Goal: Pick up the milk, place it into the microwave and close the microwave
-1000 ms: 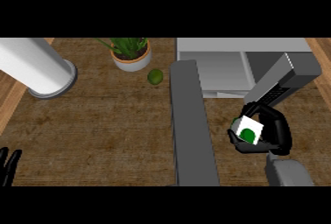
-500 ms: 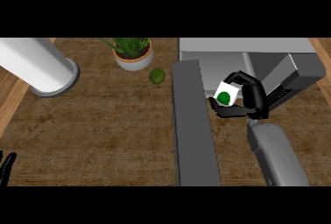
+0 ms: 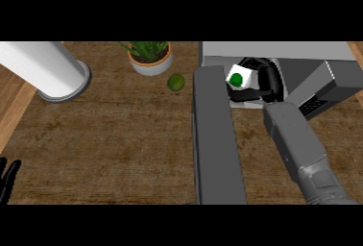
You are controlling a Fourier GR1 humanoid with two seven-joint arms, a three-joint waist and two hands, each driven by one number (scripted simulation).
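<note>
The milk [image 3: 239, 78] is a small white carton with a green spot. My right hand [image 3: 262, 81] is shut on it, fingers curled round its far and right sides. Carton and hand are inside the mouth of the grey microwave [image 3: 312, 55] at the upper right. The microwave's door [image 3: 216, 144] stands wide open, a long grey slab running toward the view's lower edge just left of my right forearm. At the lower left edge, only the fingertips of my left hand [image 3: 7, 180] show, straight and still.
A large white cylinder [image 3: 42, 69] stands at the upper left. A potted plant [image 3: 150, 57] sits at the back centre, with a green avocado-like fruit [image 3: 175, 82] beside it, close to the door's far end. Wooden counter edge runs along the left.
My right hand has carried the milk up and away from me, from beside the open door into the microwave's opening. The forearm has stretched out after it. The left hand has stayed put.
</note>
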